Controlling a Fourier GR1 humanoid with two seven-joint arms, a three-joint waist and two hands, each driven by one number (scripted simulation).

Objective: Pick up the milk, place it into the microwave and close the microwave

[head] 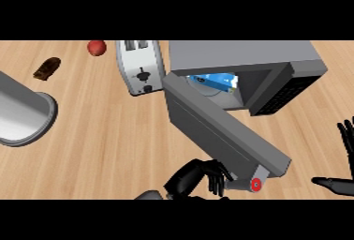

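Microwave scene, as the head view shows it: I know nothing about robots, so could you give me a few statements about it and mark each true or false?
1. The door of the microwave stands open. True.
2. The milk stands on the counter beside the toaster. False: it is inside the microwave.
3. The left hand is at the door's free end, fingers curled. True.
4. The right hand grips the toaster. False: it is open at the view's right edge, far from the toaster.
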